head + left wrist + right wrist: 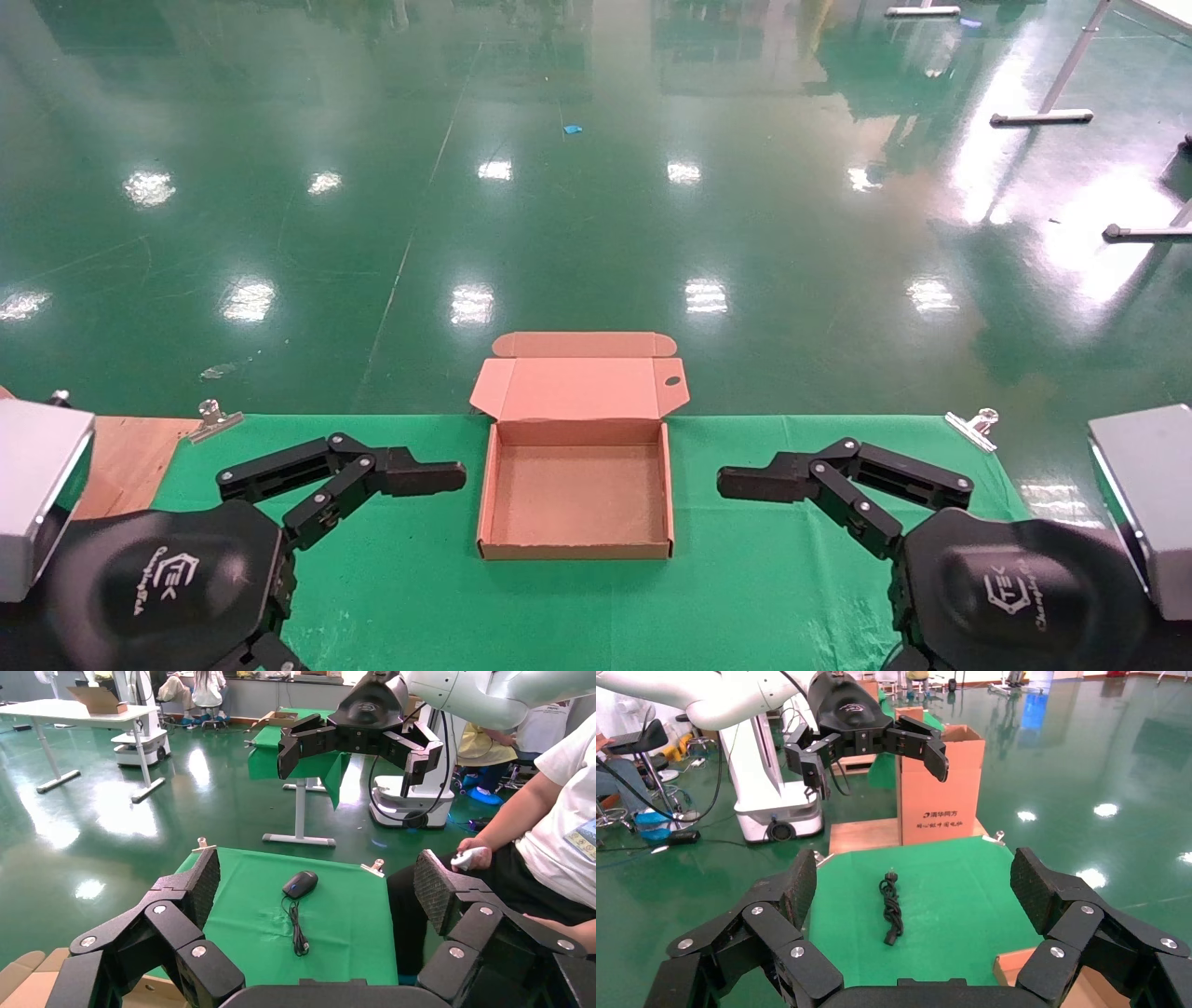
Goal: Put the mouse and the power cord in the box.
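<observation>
We see a long table with a green cloth (577,606) on it, and the shiny green floor (596,186) is all around. In the middle of the cloth sits the shallow square brown cardboard box (576,550). Its flap lid is folded back, away from us, and one side flap has a small hole in it. The inside of the box is bare.

Our left gripper (400,494) floats above the cloth just to the left of the box. Its black fingers (193,888) are spread wide apart and hold nothing. Our right gripper (782,503) floats just to the right of the box. Its fingers (1035,888) are spread wide too, and they hold nothing.

The thick black power cord (890,906) lies in a loose bundle on the green cloth, on the left end of the table, out past our left gripper. Its plug end points away from the box.

The small black oval mouse (300,883) sits on the cloth at the right end of the table, well apart from the box. Its thin black cable (298,927) trails back toward the box
</observation>
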Controlling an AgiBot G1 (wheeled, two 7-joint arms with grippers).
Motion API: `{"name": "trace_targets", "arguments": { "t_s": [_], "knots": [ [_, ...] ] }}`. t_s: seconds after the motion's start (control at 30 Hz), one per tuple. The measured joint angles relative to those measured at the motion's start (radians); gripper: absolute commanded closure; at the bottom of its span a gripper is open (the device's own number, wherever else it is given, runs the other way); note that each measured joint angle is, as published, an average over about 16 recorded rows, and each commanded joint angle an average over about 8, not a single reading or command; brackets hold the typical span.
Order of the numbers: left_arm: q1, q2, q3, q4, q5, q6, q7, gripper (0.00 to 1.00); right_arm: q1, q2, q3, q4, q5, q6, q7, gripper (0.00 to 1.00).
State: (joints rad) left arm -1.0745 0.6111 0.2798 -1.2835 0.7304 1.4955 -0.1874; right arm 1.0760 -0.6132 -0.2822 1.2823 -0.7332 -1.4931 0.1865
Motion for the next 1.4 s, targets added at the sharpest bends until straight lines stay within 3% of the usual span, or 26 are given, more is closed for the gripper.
{"name": "trace_targets", "arguments": {
  "t_s": [1.1,1.4],
  "knots": [
    [0.001,0.001,0.001,0.001,0.001,0.0,0.0,0.0,-0.001,0.0,-0.002,-0.001,-0.002,-0.001,0.001,0.0],
    [-0.016,0.015,0.037,0.064,0.078,0.007,0.019,0.0,0.038,-0.013,-0.054,-0.014,-0.135,-0.008,-0.027,0.0]
  ]
}}
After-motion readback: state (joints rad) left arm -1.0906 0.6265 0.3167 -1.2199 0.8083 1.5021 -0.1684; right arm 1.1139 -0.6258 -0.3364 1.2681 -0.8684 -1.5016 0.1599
